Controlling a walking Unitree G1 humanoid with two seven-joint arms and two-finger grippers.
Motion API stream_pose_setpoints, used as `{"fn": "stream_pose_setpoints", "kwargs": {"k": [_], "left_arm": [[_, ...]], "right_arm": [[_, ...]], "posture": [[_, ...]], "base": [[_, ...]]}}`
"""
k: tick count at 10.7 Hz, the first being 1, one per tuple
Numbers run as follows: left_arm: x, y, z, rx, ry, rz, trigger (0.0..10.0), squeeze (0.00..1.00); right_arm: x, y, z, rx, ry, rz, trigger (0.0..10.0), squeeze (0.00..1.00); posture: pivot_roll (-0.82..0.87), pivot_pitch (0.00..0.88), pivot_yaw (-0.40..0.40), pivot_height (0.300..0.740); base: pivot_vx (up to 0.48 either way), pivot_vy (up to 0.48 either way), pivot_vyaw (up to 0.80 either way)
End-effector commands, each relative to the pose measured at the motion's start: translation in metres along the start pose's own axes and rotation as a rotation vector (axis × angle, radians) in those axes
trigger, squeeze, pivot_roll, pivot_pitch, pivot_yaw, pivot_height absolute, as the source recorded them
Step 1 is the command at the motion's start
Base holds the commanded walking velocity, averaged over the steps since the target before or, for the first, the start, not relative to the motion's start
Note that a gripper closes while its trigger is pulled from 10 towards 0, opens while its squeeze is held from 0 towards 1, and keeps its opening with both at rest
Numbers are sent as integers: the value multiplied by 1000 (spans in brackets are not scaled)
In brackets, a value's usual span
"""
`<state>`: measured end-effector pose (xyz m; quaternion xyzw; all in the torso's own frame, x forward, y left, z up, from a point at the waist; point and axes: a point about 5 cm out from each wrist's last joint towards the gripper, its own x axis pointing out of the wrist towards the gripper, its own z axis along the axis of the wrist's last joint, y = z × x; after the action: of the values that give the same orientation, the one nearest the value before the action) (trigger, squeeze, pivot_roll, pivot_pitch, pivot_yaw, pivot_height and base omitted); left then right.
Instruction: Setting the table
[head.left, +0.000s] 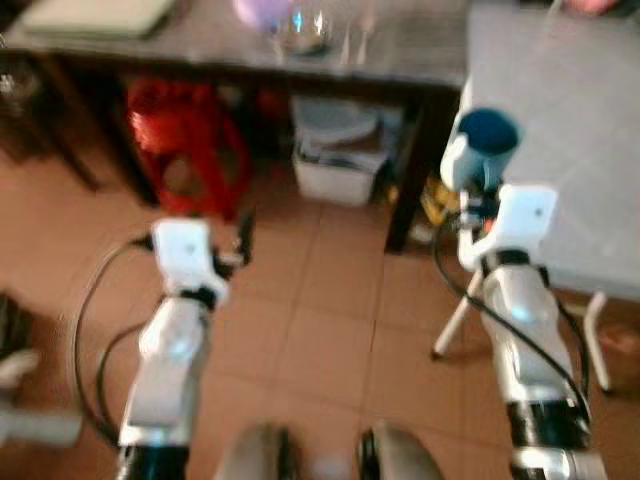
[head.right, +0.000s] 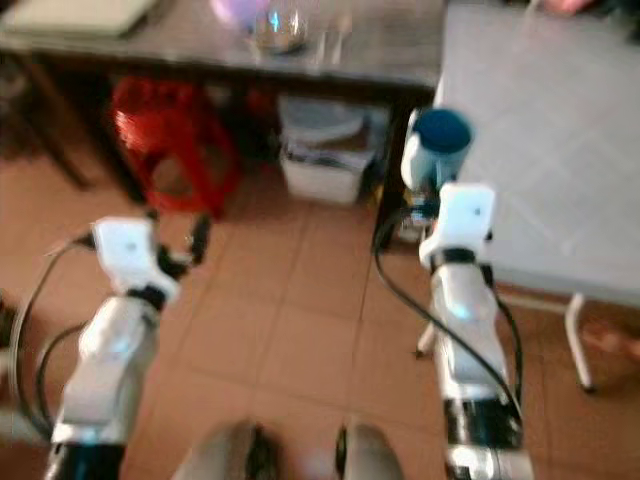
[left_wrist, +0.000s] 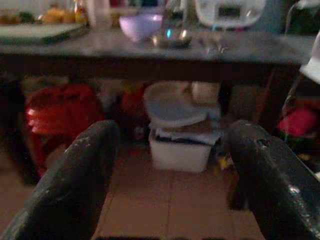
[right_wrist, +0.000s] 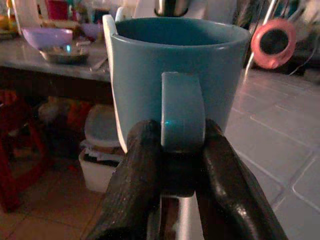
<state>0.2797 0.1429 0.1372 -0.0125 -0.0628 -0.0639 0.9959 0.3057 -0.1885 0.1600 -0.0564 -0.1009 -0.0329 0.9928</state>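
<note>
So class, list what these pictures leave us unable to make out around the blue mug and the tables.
- Inside of the blue mug, right wrist view: its own wall hides the contents.
- Items on the dark table, eye views: blurred, cut off by the top edge.
- Pale table's far end: cut off.
- Right hand pinches the mug's handle.

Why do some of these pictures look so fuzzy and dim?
Both eye views are smeared by motion blur, so the blue mug and red stool look soft. The right wrist view is sharper up close: the right gripper pinches the mug's handle, the background hazy. The left wrist view is dim, its open left gripper blurred.
</note>
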Motion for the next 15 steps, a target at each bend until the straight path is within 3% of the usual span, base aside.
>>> {"fn": "stream_pose_setpoints", "kwargs": {"k": [1,4,6,13,15], "left_arm": [[-1,9,-1,31,4,27,10000,0],[-2,9,-1,37,-2,30,10000,0],[-1,5,0,25,-10,24,10000,0],[1,-1,4,11,-34,-10,10000,0],[0,-3,5,6,-40,-17,10000,0]], "right_arm": [[2,5,8,13,-34,5,10000,0],[-2,4,6,4,-22,6,10000,0],[-2,5,7,-2,-28,14,10000,0],[4,9,10,11,-30,2,10000,0],[5,10,11,8,-39,6,10000,0]], "posture": [[-35,115,40,740],[-37,117,36,740],[-37,117,35,740],[-34,114,34,740],[-32,112,32,740]], "base": [[472,0,0],[480,0,0],[480,0,800],[480,0,0],[472,0,-800]]}}
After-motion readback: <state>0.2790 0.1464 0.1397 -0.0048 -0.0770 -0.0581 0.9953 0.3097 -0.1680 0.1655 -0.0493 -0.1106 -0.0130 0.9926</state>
